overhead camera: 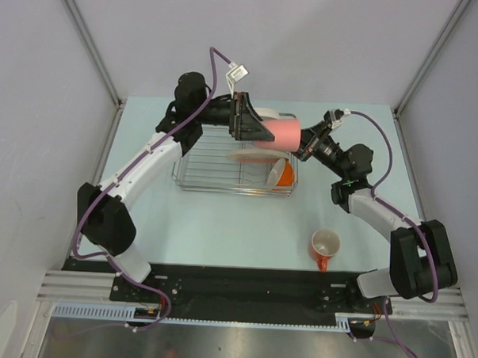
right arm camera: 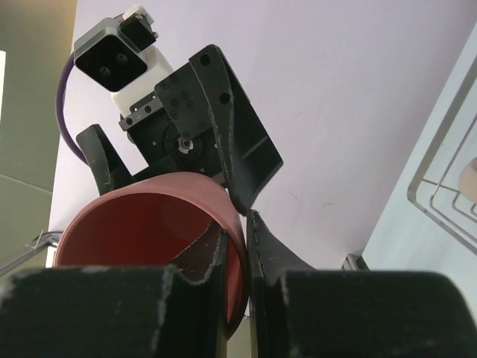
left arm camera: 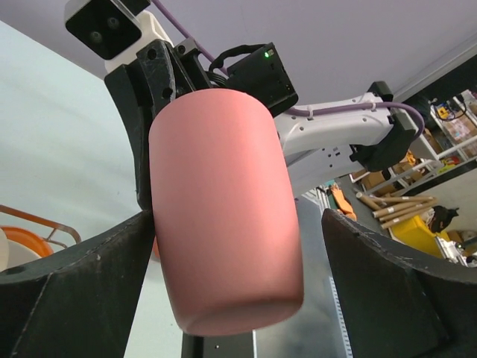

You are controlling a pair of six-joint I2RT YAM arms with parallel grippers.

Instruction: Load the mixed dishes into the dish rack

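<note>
Closest to the lens in the right wrist view, our right pincer (right arm camera: 237, 227) is clamped on the rim of the pink cup (right arm camera: 141, 224), one finger inside and one outside. We hold the cup on its side in the air above the dish rack (overhead camera: 193, 179), at upper centre of the top view. Our left pincer (left arm camera: 237, 220) gapes wide, a finger on either side of the cup's body; whether either touches we cannot tell. We judge the cup light, stiff, smooth and breakable, best gripped mid-body. Below, a pale plate (overhead camera: 244, 157) and an orange bowl (overhead camera: 287, 177) crowd the rack's right half. An orange mug (overhead camera: 325, 246) waits on the tabletop (overhead camera: 221, 218).
</note>
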